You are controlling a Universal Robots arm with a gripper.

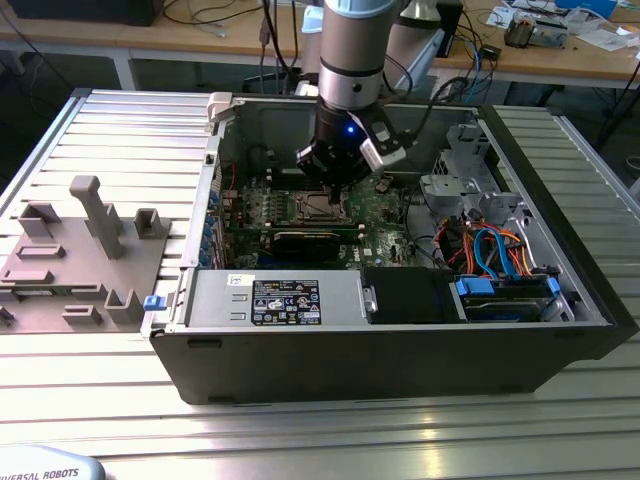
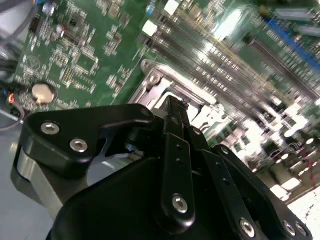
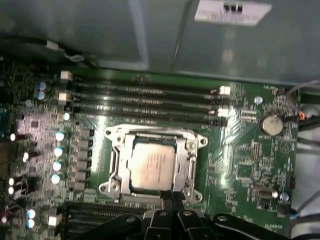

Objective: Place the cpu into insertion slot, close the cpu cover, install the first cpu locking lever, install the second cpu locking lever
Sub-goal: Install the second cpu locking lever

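My black, matte end effector [image 1: 335, 180] hangs inside the open grey steel computer case [image 1: 560, 345], low over the green motherboard [image 1: 385, 215]. In the exterior view its fingertips hide only a small part of the socket below it.

In the first wrist view the small flat square cpu with a silver-grey brushed metal top [image 3: 152, 166] lies seated in the square insertion slot with its shiny metal rim [image 3: 116, 162]. The thin silvery cpu cover, a stamped frame plate with a square window [image 3: 190, 161], lies flat around the chip, screw heads at its corners. Long narrow dark memory slots [image 3: 145, 100] run in parallel rows beside the socket; a round coin cell battery [image 3: 272, 124] sits well apart on the board. My fingertips [image 3: 171, 196] meet as one narrow black point at the socket's near edge, just beside the cover frame.

The second wrist view gives the linkage: glossy black bars with bright rivets, my end effector [image 2: 172, 107] pinched closed, nothing visible between the fingers. Their tip stands at the edge of the socket frame [image 2: 152, 75]; whether it touches the metal I cannot tell.

The exterior view adds a ribbed aluminium surface [image 1: 60, 160] carrying the case, a grey plastic fixture tray [image 1: 85, 255] at the exterior view's left, and blue and orange cables [image 1: 500, 250] at its right.
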